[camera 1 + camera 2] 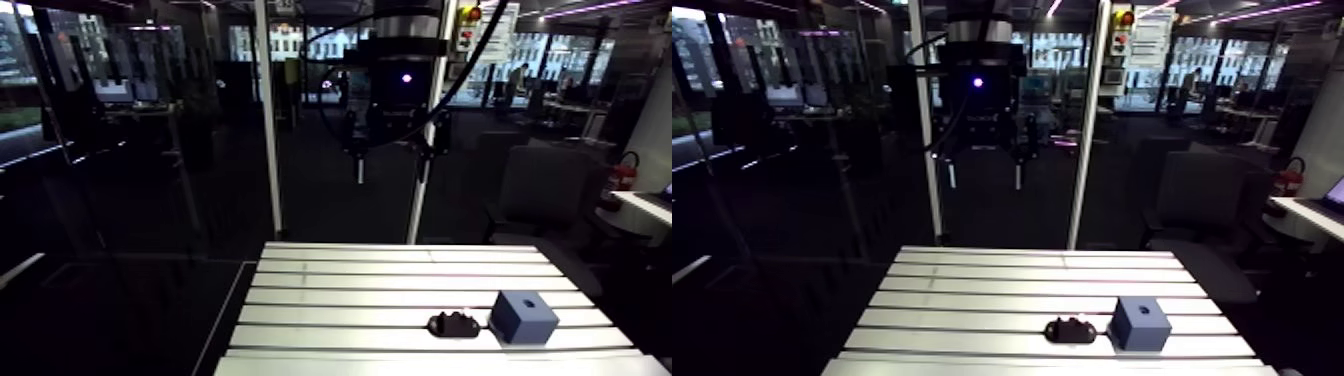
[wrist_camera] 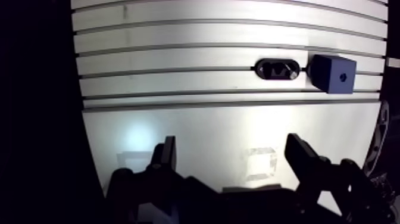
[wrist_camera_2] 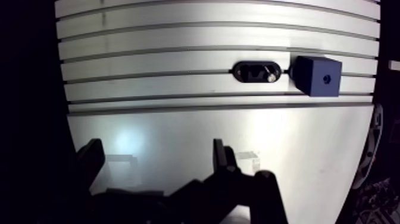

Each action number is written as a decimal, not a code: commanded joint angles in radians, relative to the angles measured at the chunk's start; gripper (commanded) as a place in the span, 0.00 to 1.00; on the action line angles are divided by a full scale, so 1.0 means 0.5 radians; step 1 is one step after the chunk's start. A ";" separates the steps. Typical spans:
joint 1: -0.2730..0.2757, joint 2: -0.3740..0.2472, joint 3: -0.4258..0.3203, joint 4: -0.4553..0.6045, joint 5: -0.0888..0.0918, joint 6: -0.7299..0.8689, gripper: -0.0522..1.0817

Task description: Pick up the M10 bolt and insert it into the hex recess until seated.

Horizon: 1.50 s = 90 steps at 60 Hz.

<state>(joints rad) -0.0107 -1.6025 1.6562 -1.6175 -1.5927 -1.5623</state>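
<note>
A black oval holder lies on the slotted aluminium table, with what looks like the bolt, a small shiny piece, resting in it. Right beside it stands a dark blue block with a small recess in its visible face. In the arm view the holder and the block sit near the table's front right. My gripper hangs high above the table, well back from both. It is open and there is nothing between its fingers.
The table's smooth plate part lies under the gripper, and the slotted part runs ahead of it toward the holder. Two upright frame posts stand behind the table's far edge. The table's left edge drops into darkness.
</note>
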 commanded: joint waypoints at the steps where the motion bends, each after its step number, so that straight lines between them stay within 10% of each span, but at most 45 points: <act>1: -0.093 0.102 -0.067 -0.071 0.009 -0.080 0.05; 90: -0.192 -0.027 0.234 -0.238 -0.019 -0.400 0.06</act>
<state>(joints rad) -0.0729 -1.6144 1.7426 -1.6819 -1.6011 -1.7376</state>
